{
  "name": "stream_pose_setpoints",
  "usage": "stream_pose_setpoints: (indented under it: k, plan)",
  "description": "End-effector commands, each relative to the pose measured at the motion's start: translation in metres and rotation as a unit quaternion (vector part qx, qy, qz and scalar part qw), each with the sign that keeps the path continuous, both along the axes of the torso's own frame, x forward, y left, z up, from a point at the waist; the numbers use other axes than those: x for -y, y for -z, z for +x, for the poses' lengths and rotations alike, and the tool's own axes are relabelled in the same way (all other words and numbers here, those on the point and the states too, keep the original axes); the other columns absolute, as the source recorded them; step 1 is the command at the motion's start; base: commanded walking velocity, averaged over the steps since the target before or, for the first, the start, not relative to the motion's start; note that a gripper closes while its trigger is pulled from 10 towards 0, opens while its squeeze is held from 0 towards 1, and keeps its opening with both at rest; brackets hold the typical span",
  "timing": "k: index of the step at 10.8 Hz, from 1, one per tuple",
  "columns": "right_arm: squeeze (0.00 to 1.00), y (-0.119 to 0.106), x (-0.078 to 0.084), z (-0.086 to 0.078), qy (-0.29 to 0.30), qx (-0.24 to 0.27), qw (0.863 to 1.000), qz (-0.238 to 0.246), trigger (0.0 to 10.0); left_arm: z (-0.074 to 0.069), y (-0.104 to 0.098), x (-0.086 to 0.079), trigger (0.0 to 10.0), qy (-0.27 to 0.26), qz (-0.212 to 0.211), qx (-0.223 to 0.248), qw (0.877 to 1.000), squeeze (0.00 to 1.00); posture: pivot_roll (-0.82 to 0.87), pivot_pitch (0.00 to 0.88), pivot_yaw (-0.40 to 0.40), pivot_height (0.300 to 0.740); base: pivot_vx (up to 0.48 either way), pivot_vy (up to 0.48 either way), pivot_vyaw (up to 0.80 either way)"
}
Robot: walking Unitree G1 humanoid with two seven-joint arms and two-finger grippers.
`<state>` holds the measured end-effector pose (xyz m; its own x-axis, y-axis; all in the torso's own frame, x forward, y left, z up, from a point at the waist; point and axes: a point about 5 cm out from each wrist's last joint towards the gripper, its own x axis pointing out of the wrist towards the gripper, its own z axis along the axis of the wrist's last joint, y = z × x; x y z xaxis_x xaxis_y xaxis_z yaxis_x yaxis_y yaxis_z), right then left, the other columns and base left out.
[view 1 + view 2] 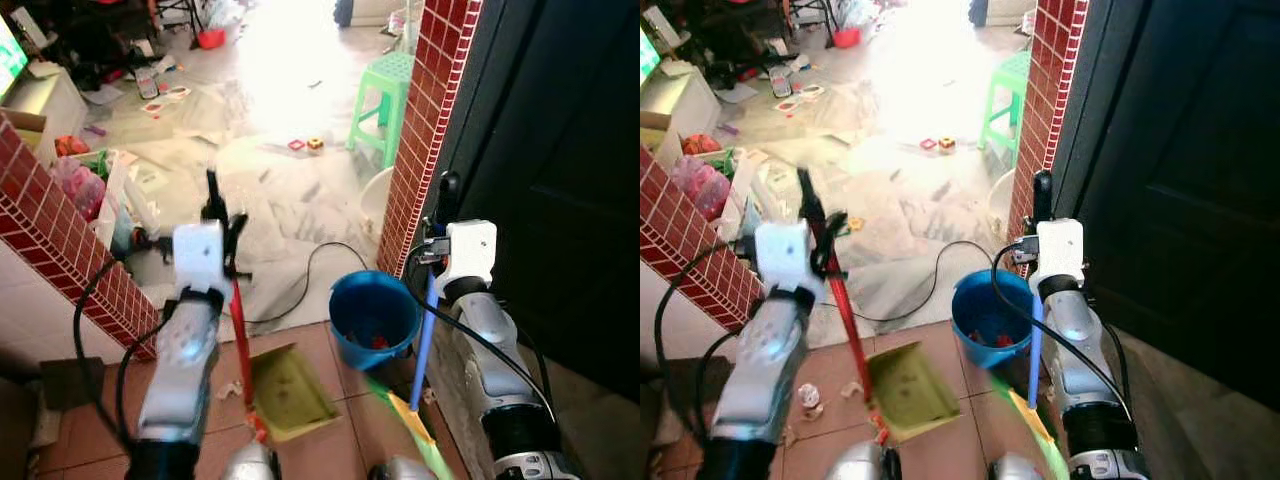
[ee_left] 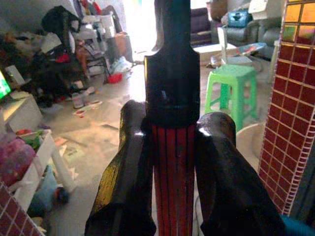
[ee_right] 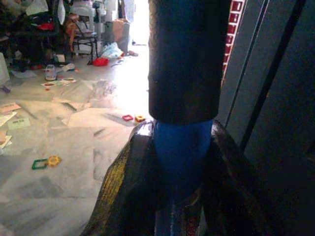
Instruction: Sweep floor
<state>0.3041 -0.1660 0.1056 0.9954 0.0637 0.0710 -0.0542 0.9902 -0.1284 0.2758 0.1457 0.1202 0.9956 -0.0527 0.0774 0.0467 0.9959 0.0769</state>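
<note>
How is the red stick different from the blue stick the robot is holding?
The red handle sits in the left gripper and ends at a yellow dustpan. The blue handle sits in the right gripper and ends at a green broom head. Both stand nearly upright beside the blue bucket.

Dustpan (image 1: 290,392) on floor (image 1: 300,190) betw. both arms, bucket (image 1: 373,318) just right of it, by brick pillar (image 1: 428,120). Cable (image 1: 310,270) beyond bucket. Stool (image 1: 384,100) further back, left of pillar. Low brick wall (image 1: 70,255) at left, door (image 1: 560,170) at right. Clutter at far-left corner of floor.
</note>
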Motion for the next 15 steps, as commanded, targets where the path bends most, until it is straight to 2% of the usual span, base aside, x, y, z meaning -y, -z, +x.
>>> stream_pose_setpoints:
  k: [1,2,3,9,15]
  plan:
    - [0.00,-0.013,-0.002,0.004,-0.004,0.027,0.999,0.017,10.0,0.000,-0.017,-0.003,10.0,0.008,-0.002,0.034,0.999,0.00,-0.06,0.000,0.039,0.740,0.000,0.000,0.00]
    - [0.00,-0.014,-0.002,0.004,-0.005,0.025,0.999,0.033,10.0,-0.003,-0.016,-0.005,10.0,0.008,-0.008,0.032,0.999,0.00,-0.05,0.000,0.034,0.740,0.000,0.000,0.00]
    - [0.00,-0.011,-0.005,0.001,-0.011,0.022,1.000,0.016,10.0,-0.006,-0.016,-0.005,10.0,0.008,-0.015,0.028,0.999,0.00,-0.05,0.000,0.028,0.740,0.000,0.000,0.00]
    - [0.00,-0.008,0.000,-0.003,-0.011,0.010,1.000,0.007,10.0,-0.007,-0.020,0.004,10.0,0.025,-0.029,0.026,0.999,0.00,-0.05,0.006,0.018,0.740,0.000,0.000,0.00]
    - [0.00,-0.009,0.000,0.000,-0.010,0.010,1.000,0.004,10.0,-0.002,-0.029,0.002,10.0,0.022,-0.033,0.035,0.999,0.00,-0.05,0.013,0.014,0.740,-0.363,0.000,0.00]
